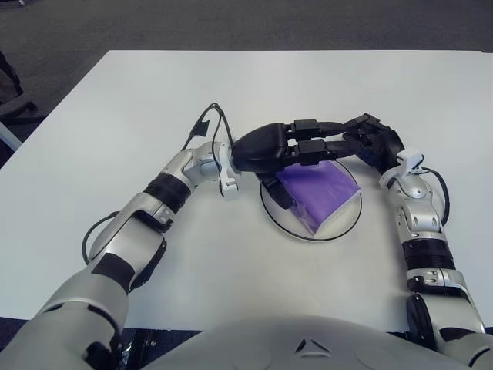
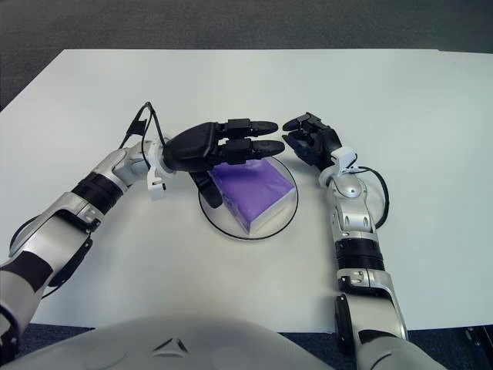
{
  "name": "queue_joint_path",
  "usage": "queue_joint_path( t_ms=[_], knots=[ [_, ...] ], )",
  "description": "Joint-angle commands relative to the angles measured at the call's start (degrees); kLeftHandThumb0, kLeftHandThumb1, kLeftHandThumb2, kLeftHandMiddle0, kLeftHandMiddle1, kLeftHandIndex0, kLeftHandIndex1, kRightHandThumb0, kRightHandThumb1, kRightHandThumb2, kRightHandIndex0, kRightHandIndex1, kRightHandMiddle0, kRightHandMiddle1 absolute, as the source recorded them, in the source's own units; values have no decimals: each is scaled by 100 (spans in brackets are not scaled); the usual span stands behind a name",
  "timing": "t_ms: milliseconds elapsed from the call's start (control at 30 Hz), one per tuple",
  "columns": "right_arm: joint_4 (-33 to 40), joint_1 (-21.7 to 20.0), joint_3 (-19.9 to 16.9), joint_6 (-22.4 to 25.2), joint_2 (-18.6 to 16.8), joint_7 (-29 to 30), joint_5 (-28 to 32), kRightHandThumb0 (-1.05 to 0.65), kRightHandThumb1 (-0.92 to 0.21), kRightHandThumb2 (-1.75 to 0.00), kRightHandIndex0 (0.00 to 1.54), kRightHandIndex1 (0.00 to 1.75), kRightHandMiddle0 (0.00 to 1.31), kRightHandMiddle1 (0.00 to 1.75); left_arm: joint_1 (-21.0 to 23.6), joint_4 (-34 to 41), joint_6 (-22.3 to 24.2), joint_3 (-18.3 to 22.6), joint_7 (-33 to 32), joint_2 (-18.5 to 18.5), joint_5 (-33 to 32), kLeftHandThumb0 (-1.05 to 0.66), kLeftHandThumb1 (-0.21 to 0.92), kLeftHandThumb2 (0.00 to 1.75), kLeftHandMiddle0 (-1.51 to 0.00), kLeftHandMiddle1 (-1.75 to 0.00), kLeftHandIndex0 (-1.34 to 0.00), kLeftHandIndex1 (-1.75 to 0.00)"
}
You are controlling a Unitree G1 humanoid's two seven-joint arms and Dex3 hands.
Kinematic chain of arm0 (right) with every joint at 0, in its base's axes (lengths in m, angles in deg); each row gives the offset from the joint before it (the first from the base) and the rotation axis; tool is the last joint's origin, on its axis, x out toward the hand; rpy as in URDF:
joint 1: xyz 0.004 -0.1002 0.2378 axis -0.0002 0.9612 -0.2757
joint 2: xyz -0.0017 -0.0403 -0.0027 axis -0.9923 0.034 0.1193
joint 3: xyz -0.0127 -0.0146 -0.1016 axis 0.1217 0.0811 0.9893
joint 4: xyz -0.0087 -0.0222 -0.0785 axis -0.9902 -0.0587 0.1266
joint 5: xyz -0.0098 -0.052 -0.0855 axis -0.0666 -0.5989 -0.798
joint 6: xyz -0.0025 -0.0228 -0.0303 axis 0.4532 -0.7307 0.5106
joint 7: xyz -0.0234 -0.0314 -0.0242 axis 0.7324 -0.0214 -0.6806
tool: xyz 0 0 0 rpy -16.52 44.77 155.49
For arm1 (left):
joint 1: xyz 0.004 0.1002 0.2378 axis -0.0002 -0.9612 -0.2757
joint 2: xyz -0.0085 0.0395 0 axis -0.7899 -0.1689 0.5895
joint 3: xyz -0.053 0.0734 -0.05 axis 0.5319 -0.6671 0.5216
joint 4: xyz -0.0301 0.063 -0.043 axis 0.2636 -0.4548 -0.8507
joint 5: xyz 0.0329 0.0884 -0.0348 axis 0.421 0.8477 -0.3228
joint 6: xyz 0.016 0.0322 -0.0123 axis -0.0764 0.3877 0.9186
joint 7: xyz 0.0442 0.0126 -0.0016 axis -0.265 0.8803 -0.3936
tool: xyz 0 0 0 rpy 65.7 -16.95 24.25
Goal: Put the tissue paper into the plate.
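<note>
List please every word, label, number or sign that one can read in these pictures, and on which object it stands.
None can be read.
Purple tissue pack in the plate: no print shows.
Left hand, over the pack, and right hand, beside the plate: no markings.
White table: plain.

A: The broad white rectangular table (image 1: 154, 100) is filling most of the view, its far edge running straight across the top.

B: And dark grey carpeted floor (image 2: 231, 23) is showing beyond it and wrapping round both sides.
</note>
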Motion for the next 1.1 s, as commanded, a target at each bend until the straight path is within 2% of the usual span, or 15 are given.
queue_joint_path(
  t_ms=[0, 200, 400, 467, 667, 800, 867, 1067],
  knots=[
    [-416, 225, 3, 171, -130, -39, 29, -1, -92, -17, 64, 130, 47, 125, -95, -88, -6, 95, 209, 13, -193, -105, 92, 72, -17, 0, -10, 0],
    [-591, 199, 22, -41, -95, -79, -39, -1, -92, -16, 64, 130, 47, 125, -116, -316, -7, 447, 157, 83, -157, -105, 92, 72, -15, 0, -9, 0],
    [-669, 158, 43, -94, -92, -78, -60, -1, -92, -18, 64, 132, 45, 125, -74, -538, 85, 1150, -412, -42, 460, -105, 92, 73, -15, 0, -8, 0],
    [-656, 163, 46, -86, -84, -77, -63, -1, -92, -18, 64, 133, 45, 124, -110, -587, 146, 1298, -494, -28, 398, -105, 92, 74, -15, 0, -8, 0],
    [-607, 176, 48, -51, -65, -75, -62, -1, -92, -17, 63, 133, 46, 124, -317, -643, 270, 1472, -382, 206, -364, -104, 92, 80, -18, -1, -12, -2],
    [-559, 200, 42, -24, -53, -74, -52, -1, -92, -17, 63, 133, 46, 124, -455, -507, 313, 1552, -237, 203, -718, -103, 92, 84, -20, -2, -15, -3],
    [-534, 212, 38, -4, -48, -70, -48, -1, -92, -17, 63, 132, 47, 124, -449, -528, 338, 1689, -255, 110, -705, -103, 92, 86, -21, -2, -17, -4],
    [-496, 217, 40, 39, -52, -47, -56, -1, -92, -17, 63, 132, 47, 124, -67, -1232, 304, 1995, -478, -135, -346, -102, 92, 89, -22, -1, -19, -5]
  ],
)
